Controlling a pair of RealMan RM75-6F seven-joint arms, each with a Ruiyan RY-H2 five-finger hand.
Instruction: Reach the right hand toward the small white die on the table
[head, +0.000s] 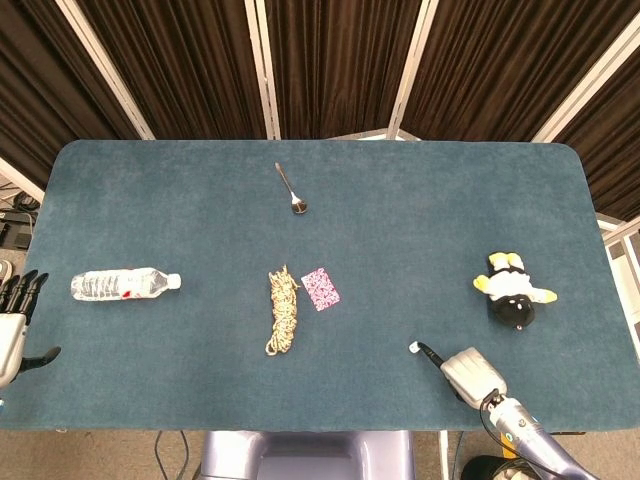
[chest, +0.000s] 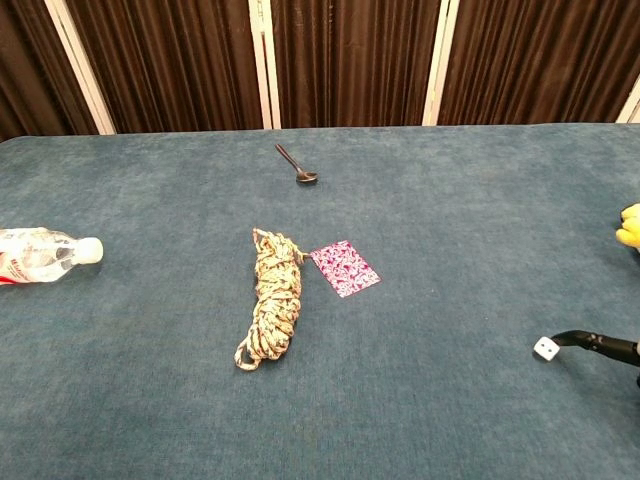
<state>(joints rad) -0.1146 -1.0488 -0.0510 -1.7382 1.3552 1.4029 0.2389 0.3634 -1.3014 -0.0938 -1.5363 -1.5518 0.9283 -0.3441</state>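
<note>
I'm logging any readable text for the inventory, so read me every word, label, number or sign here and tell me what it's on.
No text reads clearly.
Water bottle: red label patch, too small to read.
Small white die: dark pips on its faces, count too blurred to tell.
Pink patterned card: only a speckled print, no legible words.

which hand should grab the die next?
Right. The right robot hand has a fingertip at the die; the left robot hand sits at the table's left edge.
</note>
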